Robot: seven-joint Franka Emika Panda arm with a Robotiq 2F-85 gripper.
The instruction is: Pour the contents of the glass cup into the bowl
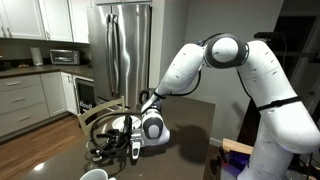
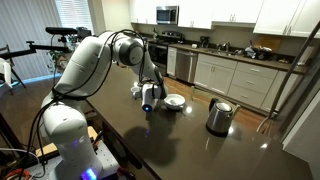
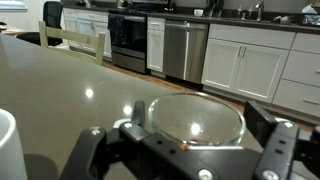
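Nearest in the wrist view, the gripper (image 3: 193, 128) has its jaws either side of the glass cup (image 3: 195, 112); whether they press it I cannot tell. The contents (image 3: 181, 147), a brownish bit, show low in the glass; a white mug (image 3: 5, 140) sits near left. In an exterior view the gripper (image 2: 149, 104) hangs just left of the bowl (image 2: 175, 101). In an exterior view the glass by the gripper (image 1: 137, 143) is too small to find. Grasping seems the step in hand; next, a firm grip, then a lift and slow tilt over the bowl

Silver kettle (image 2: 219, 116) on the table (image 2: 180, 145); steel fridge (image 1: 125, 45), dishwasher (image 3: 185, 50).
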